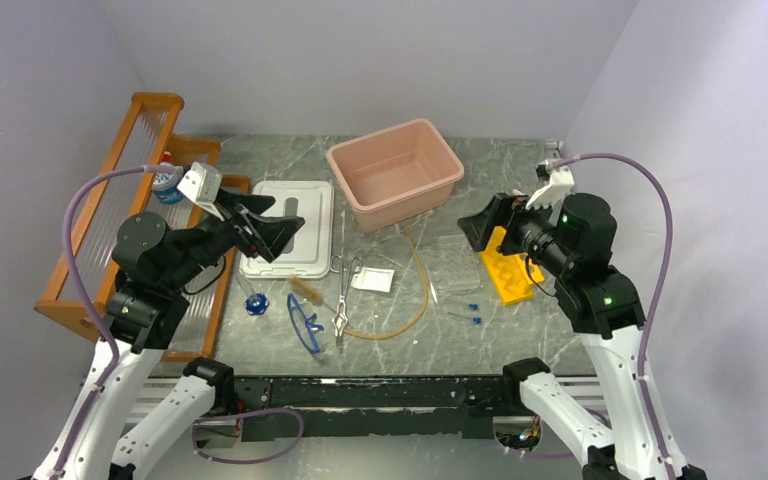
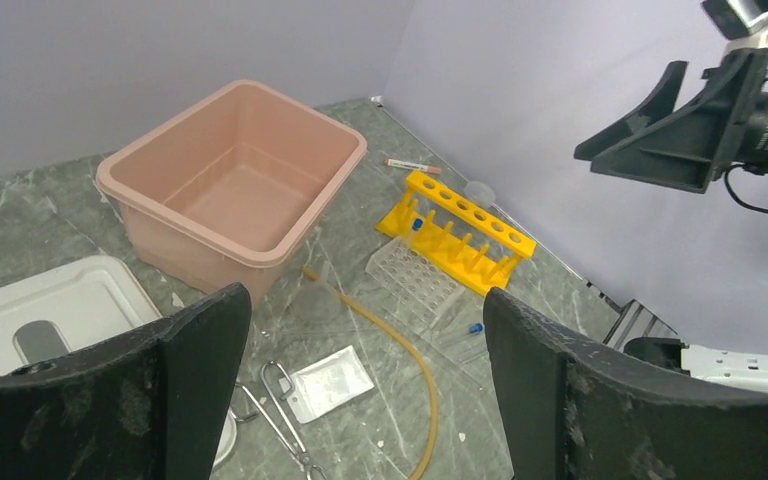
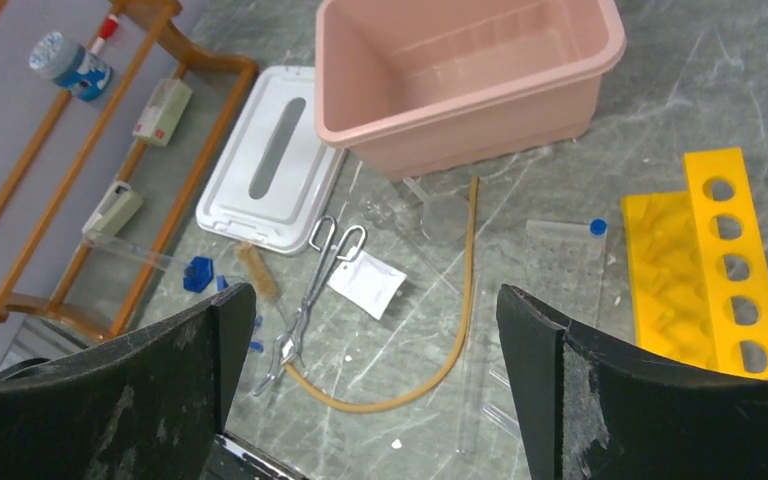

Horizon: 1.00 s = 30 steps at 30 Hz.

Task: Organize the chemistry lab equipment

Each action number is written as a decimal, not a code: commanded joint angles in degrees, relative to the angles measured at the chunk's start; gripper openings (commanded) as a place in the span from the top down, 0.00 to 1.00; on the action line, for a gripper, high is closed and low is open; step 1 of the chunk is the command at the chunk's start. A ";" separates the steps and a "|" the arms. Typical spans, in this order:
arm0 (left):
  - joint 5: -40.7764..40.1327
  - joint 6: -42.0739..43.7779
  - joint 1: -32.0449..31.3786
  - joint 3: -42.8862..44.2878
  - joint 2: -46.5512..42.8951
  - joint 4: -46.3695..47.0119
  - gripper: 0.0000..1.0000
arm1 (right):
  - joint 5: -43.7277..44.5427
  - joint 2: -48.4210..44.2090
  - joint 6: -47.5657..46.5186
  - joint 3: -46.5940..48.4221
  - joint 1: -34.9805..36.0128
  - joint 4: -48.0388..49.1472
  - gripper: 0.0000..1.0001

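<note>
Blue-framed safety glasses [image 1: 303,325], metal forceps [image 1: 344,295], a white packet [image 1: 372,279], a curved tan rubber tube [image 1: 415,290] and small blue-capped tubes [image 1: 474,313] lie loose on the table's middle. My left gripper [image 1: 285,230] is open and empty, raised over the white lid. In the left wrist view [image 2: 365,310] the packet [image 2: 332,383] and tan tube [image 2: 400,345] lie below its jaws. My right gripper [image 1: 480,225] is open and empty, raised by the yellow rack. In the right wrist view [image 3: 372,300] the forceps [image 3: 310,290] and packet [image 3: 366,283] lie below.
A pink tub [image 1: 395,172] stands at the back centre, with a white lid [image 1: 290,228] to its left. A yellow tube rack [image 1: 508,268] and a clear rack [image 2: 415,280] sit on the right. The orange slatted shelf [image 1: 130,200] runs along the left, holding a bottle [image 1: 168,183].
</note>
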 commanded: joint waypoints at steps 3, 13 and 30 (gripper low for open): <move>5.74 -2.15 -0.20 -1.46 1.87 6.01 0.13 | -2.34 2.11 -0.06 -3.97 -0.22 -1.54 0.13; 5.84 -5.66 -4.47 -4.16 11.08 7.36 0.20 | 7.90 4.53 8.20 -17.03 12.69 4.38 0.29; -2.47 -7.68 -13.73 -4.78 16.02 8.54 0.13 | 38.57 29.91 19.30 -21.63 33.89 5.92 0.51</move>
